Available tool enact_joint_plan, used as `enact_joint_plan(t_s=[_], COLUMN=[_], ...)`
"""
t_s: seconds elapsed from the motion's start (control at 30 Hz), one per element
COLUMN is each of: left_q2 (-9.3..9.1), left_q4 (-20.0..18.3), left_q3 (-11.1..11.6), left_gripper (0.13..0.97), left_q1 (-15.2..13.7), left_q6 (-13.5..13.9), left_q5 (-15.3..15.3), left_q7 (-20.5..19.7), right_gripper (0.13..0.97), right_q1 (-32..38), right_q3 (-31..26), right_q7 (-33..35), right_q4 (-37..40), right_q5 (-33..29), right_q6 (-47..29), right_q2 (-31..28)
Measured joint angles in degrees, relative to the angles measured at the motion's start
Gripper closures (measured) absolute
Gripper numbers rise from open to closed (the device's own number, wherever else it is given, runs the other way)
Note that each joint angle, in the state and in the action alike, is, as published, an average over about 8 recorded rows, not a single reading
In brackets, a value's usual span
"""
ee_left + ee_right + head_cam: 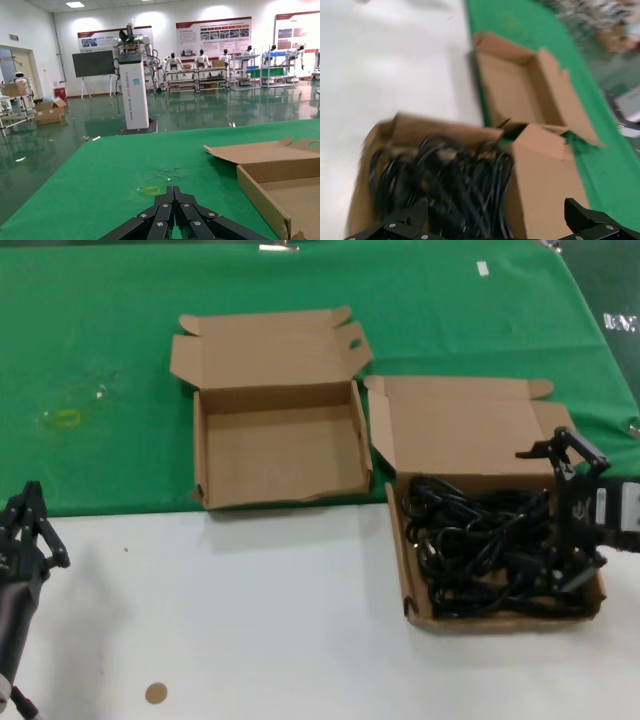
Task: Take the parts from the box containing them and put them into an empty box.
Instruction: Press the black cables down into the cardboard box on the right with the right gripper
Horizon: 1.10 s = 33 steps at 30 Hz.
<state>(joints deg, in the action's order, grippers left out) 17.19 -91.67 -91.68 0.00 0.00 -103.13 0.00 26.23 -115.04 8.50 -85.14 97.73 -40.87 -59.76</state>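
Head view: the right claw (572,508) hangs spread wide over the black cables (480,540) in the full box (470,425); the empty box (280,445) sits just beside it.

Left wrist view: the left claw (172,212), closed, waits aside.

Right wrist view: the grab is under way; next, descend and close.

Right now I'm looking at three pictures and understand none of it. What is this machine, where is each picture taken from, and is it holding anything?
It is a two-armed robot. One picture looks down from its head; the other two come from cameras on its wrists. On the table sit an empty cardboard box and a longer box full of black cables. The right gripper hangs open over the cable box's right side, holding nothing yet. The left gripper waits shut at the table's near left edge, pointing across the green cloth.
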Motion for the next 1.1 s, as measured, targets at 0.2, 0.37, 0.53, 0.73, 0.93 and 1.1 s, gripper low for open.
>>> enact_joint_plan(t_s=[0.2,0.37,0.53,0.73,0.93,1.1], left_q2=[0.0,0.0,0.0,0.0,0.0,0.0], left_q4=[0.0,0.0,0.0,0.0,0.0,0.0], left_q3=[0.0,0.0,0.0,0.0,0.0,0.0], left_gripper=[0.945,0.945,0.945,0.945,0.945,0.945], left_q1=[0.0,0.0,0.0,0.0,0.0,0.0], left_q6=[0.0,0.0,0.0,0.0,0.0,0.0], left_q5=[0.0,0.0,0.0,0.0,0.0,0.0], left_q7=[0.0,0.0,0.0,0.0,0.0,0.0], right_gripper=[0.129,0.129,0.131,0.135,0.16,0.202], right_q1=[4.6,7.2,9.0,10.4,11.1,11.6], right_q3=[-0.7,-1.2,-1.7,-1.6,-1.2,-0.9], right_q7=[2.9,4.8,7.6,10.5,12.2,13.4], right_q4=[1.7,2.9,4.7,6.7,8.5,10.1], right_q5=[-5.6,-8.6,-10.2,-10.6,-11.0,-11.6], right_q6=[-7.5,-12.0,-15.6,-18.6,-19.3,-19.4], right_q2=[0.5,1.7,3.2,5.1,7.1,8.4])
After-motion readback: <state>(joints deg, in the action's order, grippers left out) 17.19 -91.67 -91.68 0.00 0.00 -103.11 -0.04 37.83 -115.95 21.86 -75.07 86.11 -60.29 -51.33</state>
